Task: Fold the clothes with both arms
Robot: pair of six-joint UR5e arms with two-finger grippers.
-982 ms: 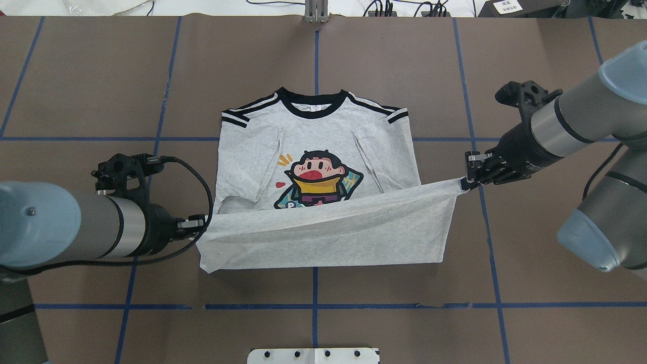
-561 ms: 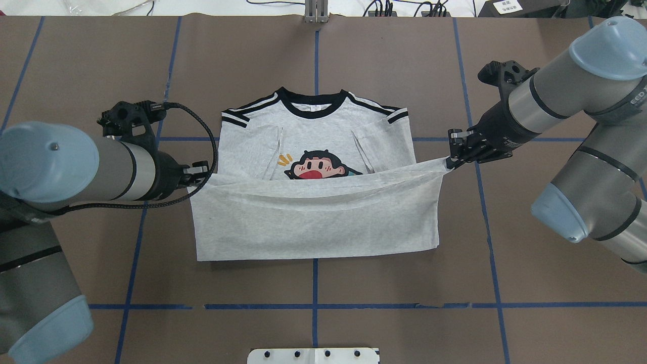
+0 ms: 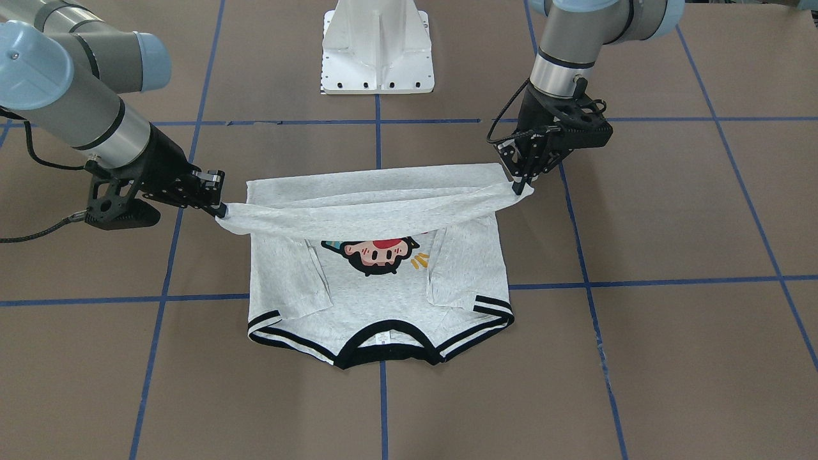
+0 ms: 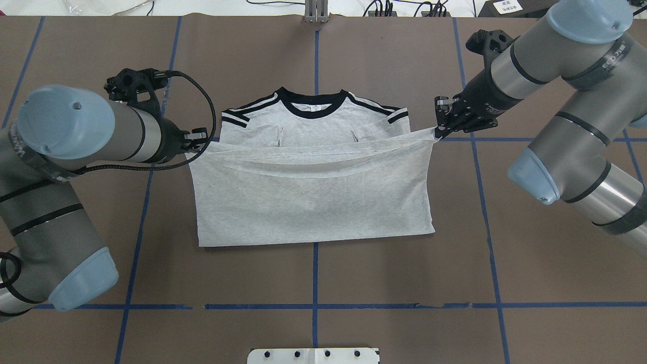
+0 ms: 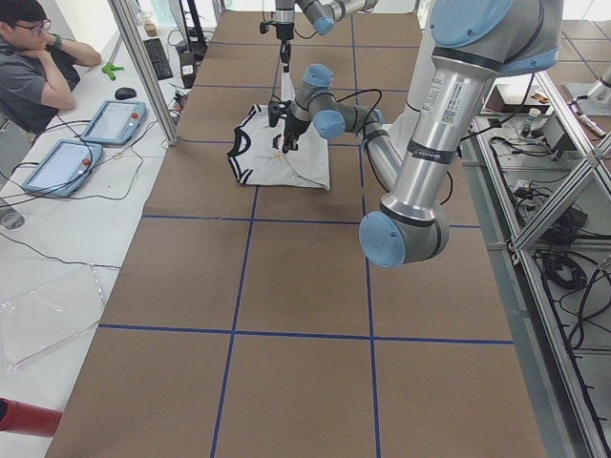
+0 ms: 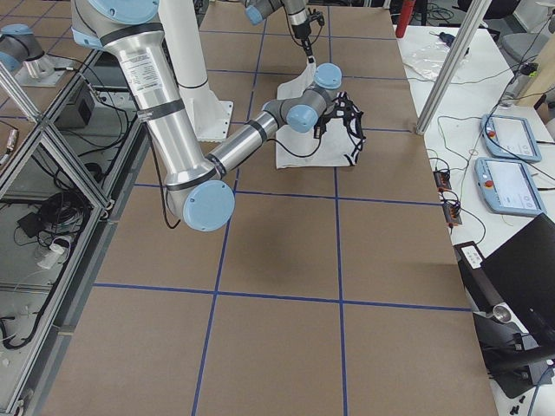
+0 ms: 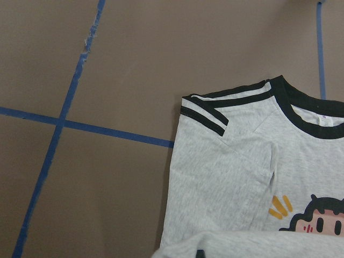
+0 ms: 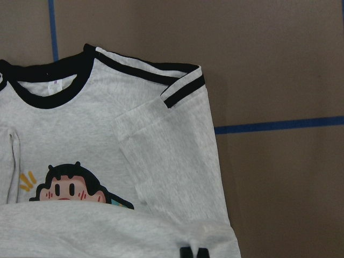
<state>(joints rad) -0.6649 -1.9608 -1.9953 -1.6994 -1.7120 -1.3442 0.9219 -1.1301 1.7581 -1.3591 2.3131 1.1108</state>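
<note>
Left gripper (image 4: pixel 203 143) and right gripper (image 4: pixel 437 132) are both clamped on the hem corners. T-shirt (image 4: pixel 313 202) lies mid table (image 4: pixel 404 283), hem lifted over the print. It's soft and light and sags between grips (expect droop), so you hold the corners, taut.

Robotics lab: two jointed robot arms (image 4: pixel 126 139) over a brown-papered counter (image 4: pixel 354 283) gridded in blue tape (image 4: pixel 252 306); aluminium frame posts (image 5: pixel 141 67), teach pendants (image 5: pixel 113 121), seated person (image 5: pixel 33 72) alongside.
</note>
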